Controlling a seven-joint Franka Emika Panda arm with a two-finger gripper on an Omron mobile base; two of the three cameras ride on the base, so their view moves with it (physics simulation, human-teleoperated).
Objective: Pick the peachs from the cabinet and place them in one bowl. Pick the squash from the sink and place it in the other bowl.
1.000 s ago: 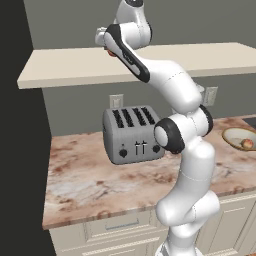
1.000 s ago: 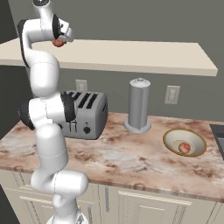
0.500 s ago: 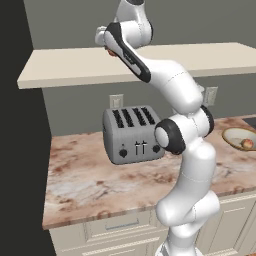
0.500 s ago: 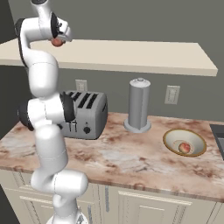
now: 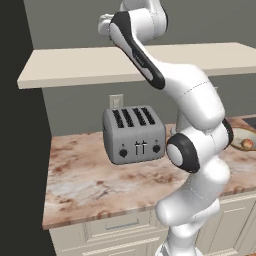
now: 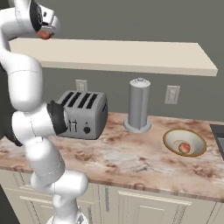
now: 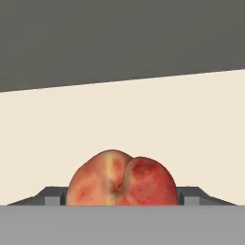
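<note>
A red-orange peach (image 7: 121,180) sits between my gripper's (image 7: 122,201) two finger tips, held just over the beige cabinet (image 7: 119,115) slab. From the right base view the gripper (image 6: 44,31) is shut on that peach (image 6: 43,34) at the left end of the cabinet (image 6: 131,54). In the left base view the hand is up above the cabinet (image 5: 75,67), partly behind the arm. A second peach (image 6: 184,148) lies in the bowl (image 6: 166,139) on the counter to the right, also seen as peach (image 5: 246,144) in bowl (image 5: 240,132). The squash and the other bowl are out of view.
A grey four-slot toaster (image 6: 83,113) stands on the marble counter (image 6: 131,162) below the gripper. A tall grey canister (image 6: 139,105) stands against the wall between toaster and bowl. A dark sink edge (image 6: 218,135) shows at the far right.
The gripper, with the peach in it, has risen a little and drawn back from the cabinet slab toward the robot. Nothing on the counter moved.
</note>
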